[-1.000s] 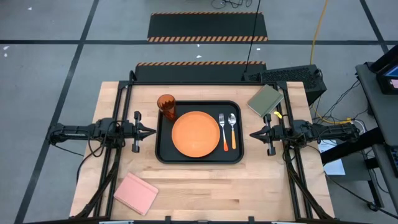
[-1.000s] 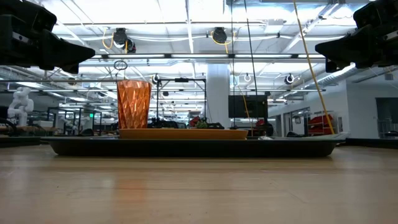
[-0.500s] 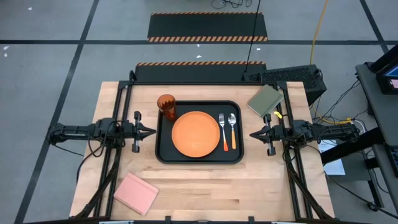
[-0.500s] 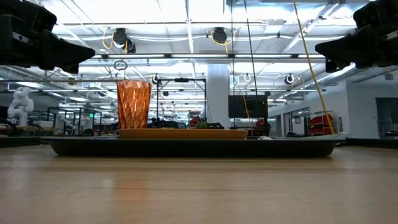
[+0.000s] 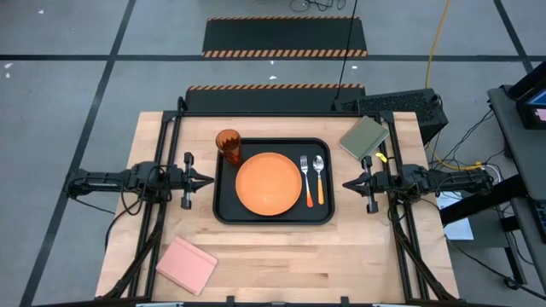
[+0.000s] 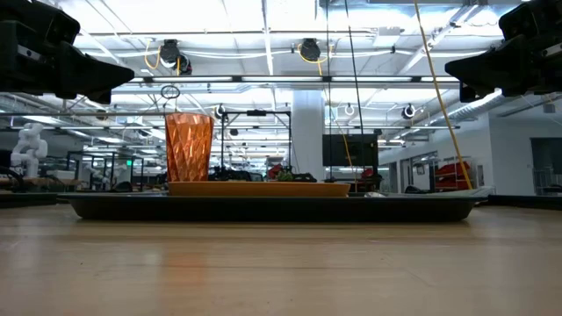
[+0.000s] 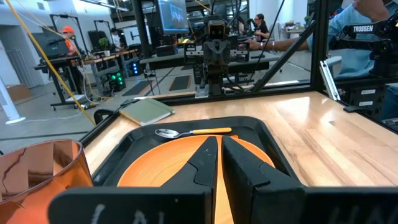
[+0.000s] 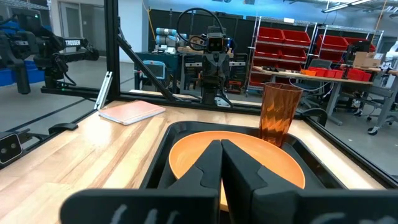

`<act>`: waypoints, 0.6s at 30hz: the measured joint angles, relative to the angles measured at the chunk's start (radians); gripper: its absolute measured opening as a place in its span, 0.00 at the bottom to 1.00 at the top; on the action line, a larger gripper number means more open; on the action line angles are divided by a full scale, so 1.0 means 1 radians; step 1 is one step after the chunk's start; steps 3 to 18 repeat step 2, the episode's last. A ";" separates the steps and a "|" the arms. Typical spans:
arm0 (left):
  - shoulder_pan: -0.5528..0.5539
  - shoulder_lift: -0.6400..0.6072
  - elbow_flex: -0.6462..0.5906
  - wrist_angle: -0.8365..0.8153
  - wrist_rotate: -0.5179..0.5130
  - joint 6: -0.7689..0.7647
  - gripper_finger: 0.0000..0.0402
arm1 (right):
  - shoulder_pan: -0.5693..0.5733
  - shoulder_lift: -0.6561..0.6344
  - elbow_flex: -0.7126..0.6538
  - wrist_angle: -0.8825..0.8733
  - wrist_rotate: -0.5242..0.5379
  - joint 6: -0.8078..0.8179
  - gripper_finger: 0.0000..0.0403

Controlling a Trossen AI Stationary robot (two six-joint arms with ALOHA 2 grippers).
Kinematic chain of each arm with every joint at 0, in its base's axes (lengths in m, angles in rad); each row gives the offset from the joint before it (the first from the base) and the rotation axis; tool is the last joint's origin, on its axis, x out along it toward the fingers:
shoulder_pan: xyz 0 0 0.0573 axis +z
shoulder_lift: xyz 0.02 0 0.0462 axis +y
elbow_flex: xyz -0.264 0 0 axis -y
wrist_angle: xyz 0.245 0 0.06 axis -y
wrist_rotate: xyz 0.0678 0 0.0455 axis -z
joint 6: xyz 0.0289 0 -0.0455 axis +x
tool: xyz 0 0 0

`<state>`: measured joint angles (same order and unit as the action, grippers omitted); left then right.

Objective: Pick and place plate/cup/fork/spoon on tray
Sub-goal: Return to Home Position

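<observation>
Dark left gripper (image 5: 207,181) hovers at the tray's 9 o'clock, fingers pressed together, holding nothing. Right gripper (image 5: 347,184) mirrors it at 3 o'clock, fingers also together and empty. Both sit just outside the black tray (image 5: 223,211). On the tray: orange plate (image 5: 269,183) centred, cup (image 5: 229,145) upright at the plate's 10 o'clock, fork (image 5: 306,181) and spoon (image 5: 319,177) side by side at 3 o'clock, handles toward 6. Off-tray on the wood table (image 5: 290,256): green notebook (image 5: 364,136) at 2 o'clock, pink notebook (image 5: 187,264) at 7.
</observation>
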<state>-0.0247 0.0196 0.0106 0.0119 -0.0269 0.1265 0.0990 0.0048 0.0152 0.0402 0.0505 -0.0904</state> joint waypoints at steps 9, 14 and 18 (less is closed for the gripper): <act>0.000 0.000 0.000 0.000 0.000 0.000 0.06 | 0.000 0.000 0.000 0.000 0.000 0.000 0.00; 0.000 0.000 0.000 0.000 0.000 0.000 0.06 | 0.000 0.000 0.000 0.000 0.000 0.000 0.00; 0.000 0.000 0.000 0.000 0.000 0.000 0.06 | 0.000 0.000 0.000 0.000 0.000 0.000 0.00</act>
